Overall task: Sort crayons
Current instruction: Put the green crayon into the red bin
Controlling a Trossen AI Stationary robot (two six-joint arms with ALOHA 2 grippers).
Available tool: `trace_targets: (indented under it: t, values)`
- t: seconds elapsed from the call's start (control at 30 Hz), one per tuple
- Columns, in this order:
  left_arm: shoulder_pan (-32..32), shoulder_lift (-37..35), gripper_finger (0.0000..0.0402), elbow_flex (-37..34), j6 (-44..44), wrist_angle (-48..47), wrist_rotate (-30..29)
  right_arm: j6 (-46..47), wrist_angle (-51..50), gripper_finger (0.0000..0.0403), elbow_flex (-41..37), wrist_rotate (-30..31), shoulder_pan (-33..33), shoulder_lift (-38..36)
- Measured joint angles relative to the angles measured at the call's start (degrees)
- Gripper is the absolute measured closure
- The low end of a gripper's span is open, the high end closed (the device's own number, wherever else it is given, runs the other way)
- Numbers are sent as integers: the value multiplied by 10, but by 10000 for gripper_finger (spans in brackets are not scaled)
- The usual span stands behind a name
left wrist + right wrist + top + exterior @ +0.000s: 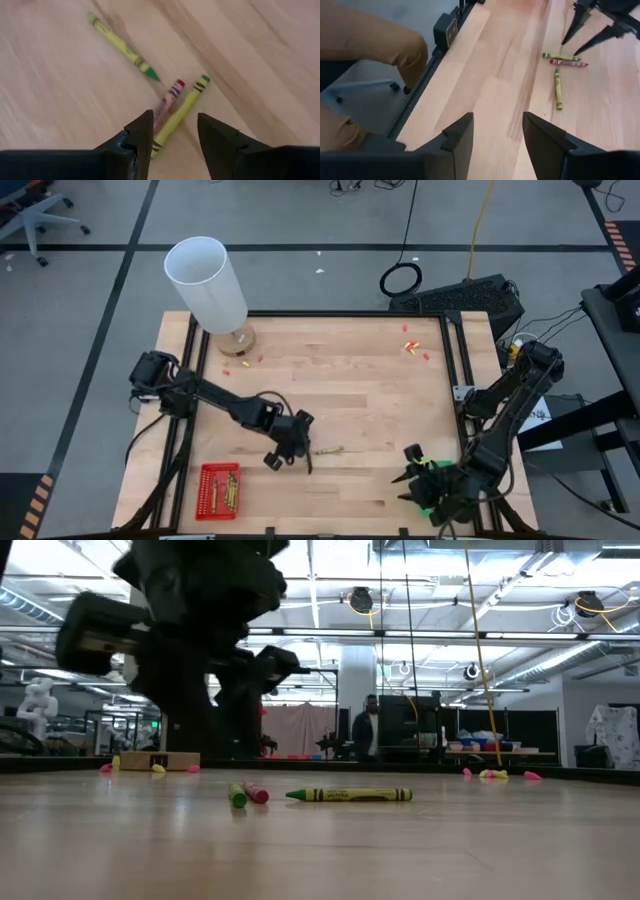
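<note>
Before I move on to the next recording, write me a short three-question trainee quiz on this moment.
1. True or false: the left end effector is holding a crayon.
2. How many loose crayons lie on the table in front of the left end effector?
3. Multiple choice: the red tray sits (a) beside the white cylinder, (b) near the table's front edge on the left arm's side, (c) under the right end effector.

Key
1. False: its fingers stand open above the red crayon and a green crayon, gripping nothing.
2. Three: one red, two green; the other green crayon lies apart.
3. b; crayons already lie in it.
</note>
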Motion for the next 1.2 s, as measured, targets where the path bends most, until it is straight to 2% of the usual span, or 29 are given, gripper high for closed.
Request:
trace_targets:
  t: [0.17,0.37,0.73,0.87,1.07,1.2]
  values:
    - [21,-1,273,0,17,-13,32,-24,1,250,-2,0,-7,0]
    - [24,-1,301,0,20,-24,33,-39,0,250,-2,1,-10,0]
    - [16,46,304,-1,50,10,17,-42,2,250,-2,1,-10,0]
    - [12,46,304,-1,38,8,17,-42,2,250,-2,0,-10,0]
    - [5,48,304,-1,-24,11,24,-53,2,250,-2,1,-10,0]
    - [-1,55,319,0,-47,20,26,-58,2,250,-2,3,-10,0]
